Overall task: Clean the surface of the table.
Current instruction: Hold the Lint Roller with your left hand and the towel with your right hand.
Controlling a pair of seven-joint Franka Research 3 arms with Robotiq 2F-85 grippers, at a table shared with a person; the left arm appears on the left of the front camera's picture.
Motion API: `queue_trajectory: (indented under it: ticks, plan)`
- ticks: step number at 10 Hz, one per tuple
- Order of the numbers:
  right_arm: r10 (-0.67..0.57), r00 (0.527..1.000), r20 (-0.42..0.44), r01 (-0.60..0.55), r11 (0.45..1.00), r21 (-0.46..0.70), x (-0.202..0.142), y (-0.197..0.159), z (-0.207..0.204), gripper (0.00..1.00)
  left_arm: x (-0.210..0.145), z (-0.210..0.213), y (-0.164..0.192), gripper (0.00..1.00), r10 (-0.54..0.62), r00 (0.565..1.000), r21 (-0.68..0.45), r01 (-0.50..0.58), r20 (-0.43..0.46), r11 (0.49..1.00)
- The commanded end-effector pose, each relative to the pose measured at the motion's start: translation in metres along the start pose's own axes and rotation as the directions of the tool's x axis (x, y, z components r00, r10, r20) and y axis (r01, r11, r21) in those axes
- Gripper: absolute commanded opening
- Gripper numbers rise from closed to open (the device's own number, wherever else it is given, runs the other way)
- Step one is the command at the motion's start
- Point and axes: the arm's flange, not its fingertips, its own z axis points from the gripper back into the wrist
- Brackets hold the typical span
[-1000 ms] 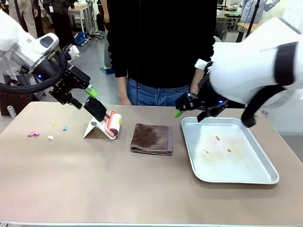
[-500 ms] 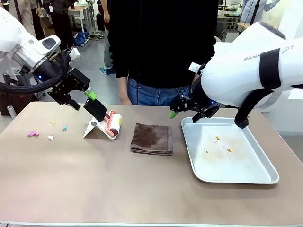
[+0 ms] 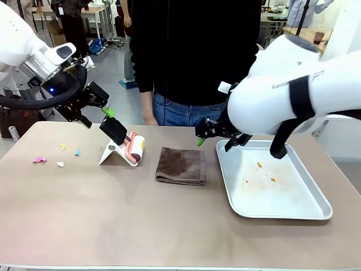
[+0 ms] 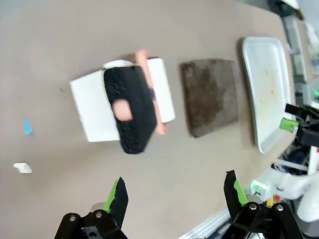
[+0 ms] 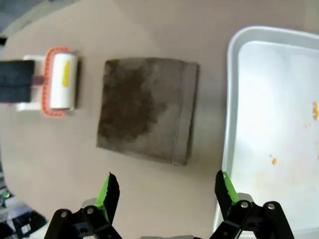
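The tan-brown table (image 3: 113, 214) carries small paper scraps at its left: pink (image 3: 39, 160), white (image 3: 60, 164), blue (image 3: 77, 152) and yellow (image 3: 63, 147). A lint roller (image 3: 127, 144) with a black handle leans on a white stand. My left gripper (image 3: 97, 117) hangs open just up-left of that handle, touching nothing. In the left wrist view the lint roller (image 4: 132, 109) lies beyond the open left gripper (image 4: 175, 194). A folded brown cloth (image 3: 180, 165) lies mid-table. My right gripper (image 3: 214, 144) hovers open beside its far right corner; the cloth (image 5: 147, 117) sits ahead of the right gripper (image 5: 167, 191).
A silver metal tray (image 3: 316, 210) with a few orange crumbs (image 3: 259, 165) sits at the right. A person in black stands at the far edge, behind the cloth. The blue scrap (image 4: 27, 127) and white scrap (image 4: 22, 168) lie left of the roller.
My right gripper has moved left from the tray's far corner toward the cloth. My left gripper has moved only slightly near the roller handle.
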Motion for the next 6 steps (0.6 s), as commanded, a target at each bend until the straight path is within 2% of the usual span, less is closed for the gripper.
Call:
queue_trajectory:
  ticks: [1, 3, 6]
  plan:
    - [-0.109, 0.994, -0.005, 0.107, 0.988, -0.107, 0.023, 0.028, -0.023, 1.00, 0.012, -0.005, -0.009, 1.00, 0.065, 0.998, 0.094, -0.065, 0.005, 0.993]
    - [-0.136, 0.990, -0.033, 0.130, 0.979, -0.154, 0.032, 0.037, -0.045, 1.00, 0.034, -0.019, -0.005, 1.00, 0.112, 0.994, 0.075, -0.112, 0.006, 0.991]
    - [-0.120, 0.989, -0.083, 0.103, 0.976, -0.190, 0.040, 0.049, -0.070, 1.00, 0.051, -0.034, 0.005, 1.00, 0.161, 0.987, 0.050, -0.160, -0.006, 0.986]
